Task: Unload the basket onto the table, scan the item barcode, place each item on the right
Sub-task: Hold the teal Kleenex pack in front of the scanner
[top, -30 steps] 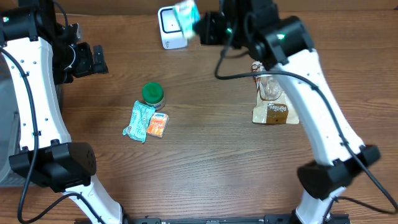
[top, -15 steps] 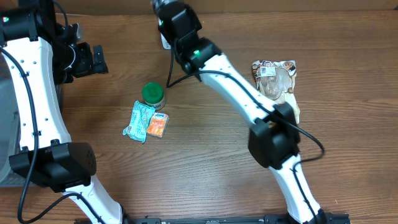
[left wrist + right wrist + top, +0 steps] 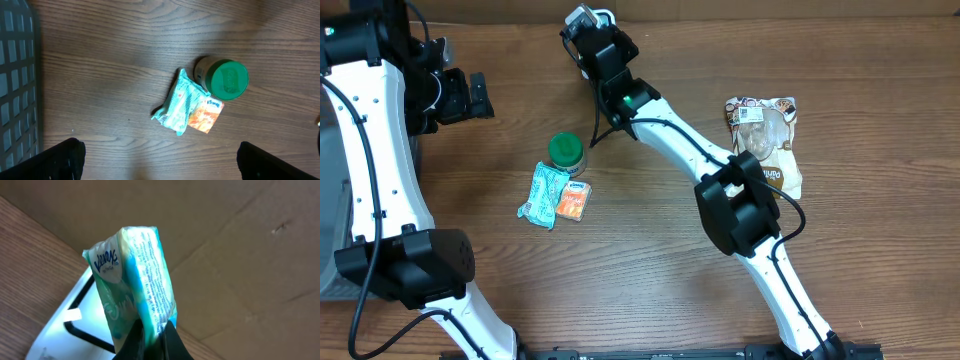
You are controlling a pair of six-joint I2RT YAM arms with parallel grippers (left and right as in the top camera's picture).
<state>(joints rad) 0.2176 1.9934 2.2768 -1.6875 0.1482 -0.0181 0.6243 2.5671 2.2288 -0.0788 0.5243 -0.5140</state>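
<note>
Risk of slip or missed read: tissue pack pinched only at lower edge by right gripper at scanner, barcode side possibly turned away; left gripper spread wide, idle.

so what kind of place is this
Likely a mock checkout bench, not a real shop: a white barcode scanner stands on a wooden table, the right gripper holds a teal Kleenex tissue pack near it, and brown cardboard walls the back.
</note>
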